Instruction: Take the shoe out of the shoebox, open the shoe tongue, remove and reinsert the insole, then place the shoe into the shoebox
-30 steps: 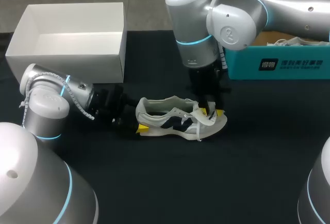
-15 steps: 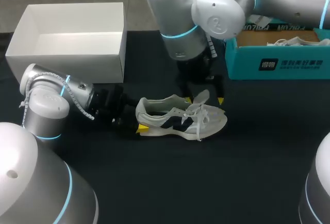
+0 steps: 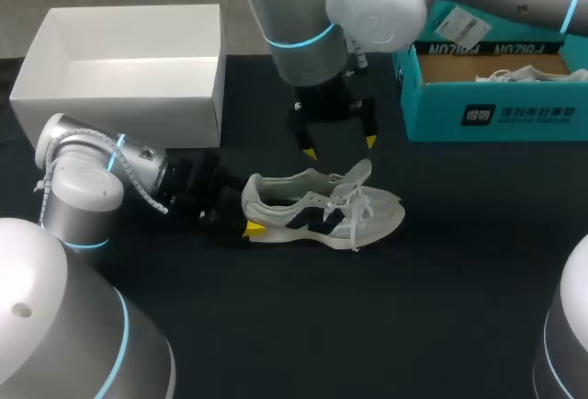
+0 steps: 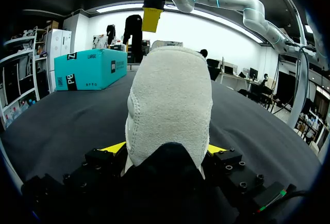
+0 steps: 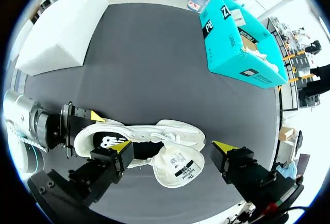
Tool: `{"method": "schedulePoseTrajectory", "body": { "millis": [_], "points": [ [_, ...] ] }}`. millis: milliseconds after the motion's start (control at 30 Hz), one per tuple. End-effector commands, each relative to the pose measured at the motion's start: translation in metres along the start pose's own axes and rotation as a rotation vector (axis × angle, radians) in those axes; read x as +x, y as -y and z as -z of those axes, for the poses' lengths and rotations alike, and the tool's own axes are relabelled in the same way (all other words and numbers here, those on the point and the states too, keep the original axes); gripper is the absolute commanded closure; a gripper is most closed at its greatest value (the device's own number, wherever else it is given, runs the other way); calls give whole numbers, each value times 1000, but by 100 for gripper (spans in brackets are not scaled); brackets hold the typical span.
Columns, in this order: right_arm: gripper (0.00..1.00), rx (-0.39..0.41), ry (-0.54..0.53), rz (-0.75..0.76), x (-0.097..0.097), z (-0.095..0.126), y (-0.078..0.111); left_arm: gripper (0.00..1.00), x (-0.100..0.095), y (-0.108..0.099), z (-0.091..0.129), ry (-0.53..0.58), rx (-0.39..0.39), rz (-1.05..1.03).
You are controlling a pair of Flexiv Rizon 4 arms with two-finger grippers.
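Gripping the heel of a white shoe (image 3: 317, 208) from both sides, the left gripper (image 4: 166, 149) lies low along the black table (image 3: 413, 307). The shoe stands on its sole between a white box (image 3: 119, 105) and a teal shoebox (image 3: 496, 109), with dark side panels, loose laces and its tongue (image 3: 358, 174) flipped up. The right gripper (image 3: 340, 146) hangs just above it, pointing down, fingers spread wide and holding nothing.

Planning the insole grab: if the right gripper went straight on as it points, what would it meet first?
Probably the lifted tongue of the shoe, ahead of the open right gripper; depth is unclear.
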State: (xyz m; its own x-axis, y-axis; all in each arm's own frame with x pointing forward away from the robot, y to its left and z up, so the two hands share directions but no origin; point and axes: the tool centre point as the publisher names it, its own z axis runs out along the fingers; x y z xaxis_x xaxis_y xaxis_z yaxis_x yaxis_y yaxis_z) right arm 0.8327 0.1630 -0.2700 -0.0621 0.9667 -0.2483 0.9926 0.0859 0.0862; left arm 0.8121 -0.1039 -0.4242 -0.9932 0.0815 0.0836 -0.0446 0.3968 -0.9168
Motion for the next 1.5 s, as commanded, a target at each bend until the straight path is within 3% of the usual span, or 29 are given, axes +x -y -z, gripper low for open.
{"method": "schedulePoseTrajectory", "body": {
  "millis": [33,200,800,933,1133,1333,1500],
  "points": [
    [0,-17,-58,346,7,1,-4,100,1,0,1,0,-2,1],
    [0,0,-57,463,16,3,-8,100,1,0,1,0,-2,1],
    [0,10,-69,464,15,4,-9,100,1,0,1,0,-2,1],
    [0,-239,-97,1011,29,14,-25,100,1,0,1,0,-2,1],
    [0,-236,-161,1395,46,18,-28,100,1,0,1,0,-2,1],
    [0,-130,-121,1500,48,12,-21,100,1,0,1,0,-2,1],
    [0,-130,-121,1500,48,12,-21,100,1,0,1,0,-2,1]
  ]
}}
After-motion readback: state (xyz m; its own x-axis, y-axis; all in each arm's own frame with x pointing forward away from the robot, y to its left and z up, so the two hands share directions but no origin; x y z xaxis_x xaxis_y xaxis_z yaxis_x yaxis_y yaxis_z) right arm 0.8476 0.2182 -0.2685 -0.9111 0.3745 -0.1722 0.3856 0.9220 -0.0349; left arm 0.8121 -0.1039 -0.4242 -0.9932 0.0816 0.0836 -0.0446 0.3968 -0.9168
